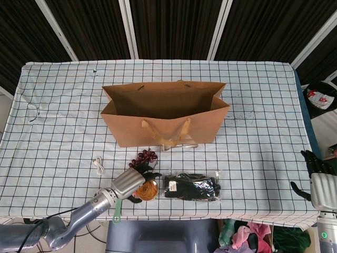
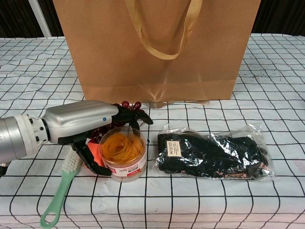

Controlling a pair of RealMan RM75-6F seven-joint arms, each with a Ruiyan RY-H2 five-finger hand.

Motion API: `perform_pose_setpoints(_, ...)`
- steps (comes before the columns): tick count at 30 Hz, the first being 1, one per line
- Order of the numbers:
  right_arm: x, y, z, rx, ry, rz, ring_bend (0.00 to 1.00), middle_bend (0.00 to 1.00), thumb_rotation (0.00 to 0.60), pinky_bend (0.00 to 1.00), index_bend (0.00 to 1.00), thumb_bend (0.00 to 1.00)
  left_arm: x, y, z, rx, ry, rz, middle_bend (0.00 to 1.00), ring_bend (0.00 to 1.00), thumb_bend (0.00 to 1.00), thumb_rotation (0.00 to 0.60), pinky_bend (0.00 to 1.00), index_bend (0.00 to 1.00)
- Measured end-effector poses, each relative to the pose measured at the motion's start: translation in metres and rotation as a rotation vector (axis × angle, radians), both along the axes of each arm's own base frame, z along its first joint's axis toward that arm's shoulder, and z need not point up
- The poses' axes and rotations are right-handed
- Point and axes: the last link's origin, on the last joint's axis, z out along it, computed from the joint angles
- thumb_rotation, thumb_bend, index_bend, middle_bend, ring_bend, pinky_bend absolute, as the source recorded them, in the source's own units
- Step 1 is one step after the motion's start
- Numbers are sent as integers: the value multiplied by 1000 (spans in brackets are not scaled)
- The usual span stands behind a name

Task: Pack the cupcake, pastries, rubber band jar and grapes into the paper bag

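chest view has my left hand [image 2: 90, 125] low over the table, fingers [image 2: 136, 115] reaching forward over the rim of the rubber band jar [image 2: 123, 151], thumb curled down against the jar's left side. i can't tell whether the jar is truly gripped or only touched. the grapes [image 2: 127, 108] sit just beyond the fingers, partly hidden under them. an orange block [image 2: 95, 150] lies under the hand, touching the jar, and a green brush [image 2: 59, 193] lies just below the wrist. to the right of the hand, beside the jar, is a clear packet of dark gloves [image 2: 209, 151]. the paper bag [image 2: 157, 45] stands upright beyond the fingertips, mouth open, a fork [image 2: 178, 102] at its foot. in the head view my right hand [image 1: 321, 182] hangs at the right table edge, well apart from everything, fingers spread and holding nothing. a small white cable [image 1: 98, 165] lies left of my left hand.
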Motion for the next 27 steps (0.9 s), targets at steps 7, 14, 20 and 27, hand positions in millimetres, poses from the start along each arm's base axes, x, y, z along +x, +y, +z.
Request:
perform_pose_setpoints(7, 1, 0, 1, -6, -2, 5, 191, 119, 600, 218, 127, 155, 4, 1, 2, 42, -38, -14, 422, 177, 287, 600, 130, 179)
perform_pose_setpoints(14, 0, 0, 3, -14, 0, 4, 191, 119, 600, 217, 128, 155, 12, 3, 17, 98, -109, -36, 423, 177, 286, 600, 130, 188)
perform_pose_setpoints(20, 0, 0, 4, -19, 2, 2, 191, 120, 600, 217, 128, 155, 24, 1, 42, 154, -200, -73, 422, 177, 286, 600, 129, 194)
perform_pose_setpoints(27, 0, 0, 4, -21, 4, 2, 191, 120, 600, 218, 127, 155, 45, 0, 81, 258, -292, -145, 424, 177, 286, 600, 129, 204)
